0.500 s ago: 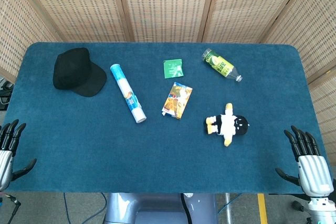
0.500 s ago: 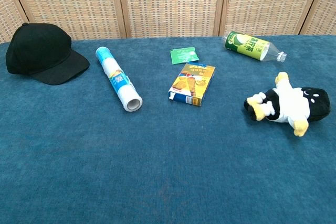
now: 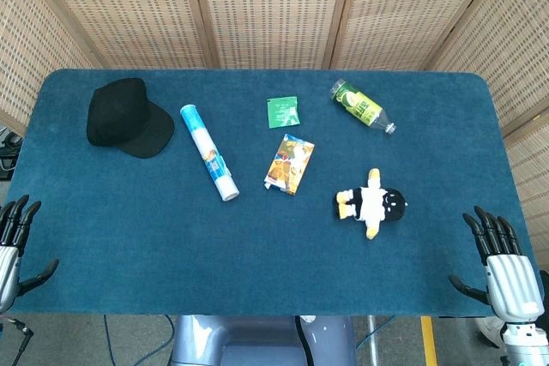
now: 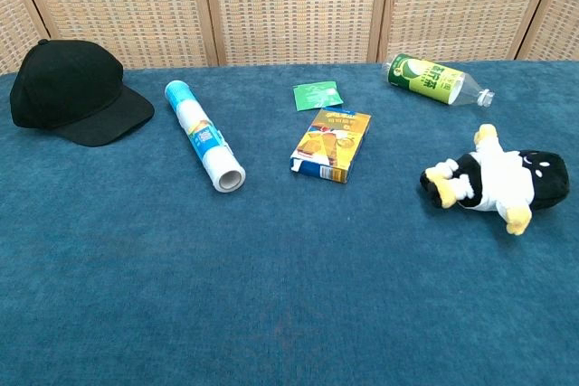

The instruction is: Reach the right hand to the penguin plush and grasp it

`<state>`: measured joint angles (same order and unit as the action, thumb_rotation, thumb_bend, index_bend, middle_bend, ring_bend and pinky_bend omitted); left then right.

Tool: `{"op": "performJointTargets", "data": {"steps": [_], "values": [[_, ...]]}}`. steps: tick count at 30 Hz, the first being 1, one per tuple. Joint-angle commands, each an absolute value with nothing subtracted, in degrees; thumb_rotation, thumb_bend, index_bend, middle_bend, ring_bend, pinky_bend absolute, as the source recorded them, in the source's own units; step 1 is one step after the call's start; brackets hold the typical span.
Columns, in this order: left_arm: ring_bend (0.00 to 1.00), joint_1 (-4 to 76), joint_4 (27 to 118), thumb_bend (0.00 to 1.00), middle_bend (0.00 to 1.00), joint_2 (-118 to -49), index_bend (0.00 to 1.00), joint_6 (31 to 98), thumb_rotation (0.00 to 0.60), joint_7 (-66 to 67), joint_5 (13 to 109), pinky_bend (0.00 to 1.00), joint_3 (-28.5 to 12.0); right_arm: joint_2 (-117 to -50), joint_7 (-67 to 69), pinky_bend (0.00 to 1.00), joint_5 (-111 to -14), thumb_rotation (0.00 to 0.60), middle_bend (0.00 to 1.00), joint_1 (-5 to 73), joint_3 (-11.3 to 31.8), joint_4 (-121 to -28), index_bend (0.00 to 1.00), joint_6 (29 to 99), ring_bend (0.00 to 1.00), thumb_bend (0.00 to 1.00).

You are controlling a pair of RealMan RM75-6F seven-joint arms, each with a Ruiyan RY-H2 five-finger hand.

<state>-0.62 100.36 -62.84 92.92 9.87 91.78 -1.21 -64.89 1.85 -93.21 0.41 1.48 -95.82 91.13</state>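
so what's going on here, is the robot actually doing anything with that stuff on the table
Nothing is being handled yet. The right hand hangs open at the table's near right edge, well short of the penguin plush, which lies on its back on the blue cloth. The left hand rests open at the near left edge. A black cap, a tube, a small box, a green packet and a bottle lie untouched farther back.

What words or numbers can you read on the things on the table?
None can be read.
Bottle: green label, print too blurred.
Box: picture and print, too small.
Green packet: white marks, unreadable.
Tube: blue label, unreadable.
Cap and penguin plush: no writing visible.
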Motion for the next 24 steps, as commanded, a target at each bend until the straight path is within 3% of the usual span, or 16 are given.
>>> {"op": "performJointTargets", "data": {"steps": [1,17,24], "values": [[0.0,-0.6,100.3,0.24,0.0,-62.8,0.0,92.8,0.6,9.8,91.6,0.0,-1.2,-64.9,2.0,0.06,-93.1,0.6,0.0,0.4,1.5,-95.8,0.02,91.1,0.0,0.22],[0.0,-0.7,100.6,0.24,0.0,-62.7,0.0,92.9,0.6,10.0,91.7,0.0,-1.1,-64.9,3.0,0.07,-93.4,0.6,0.0,0.9,1.5,-95.0,0.06,90.7,0.0,0.22],[0.0,-0.3,100.0,0.24,0.0,-63.3,0.0,92.0,0.6,10.5,91.1,0.0,-1.3,-64.3,8.1,0.08,-95.0,0.6,0.0,3.6,2.9,-90.6,0.11,89.5,0.0,0.22]]}}
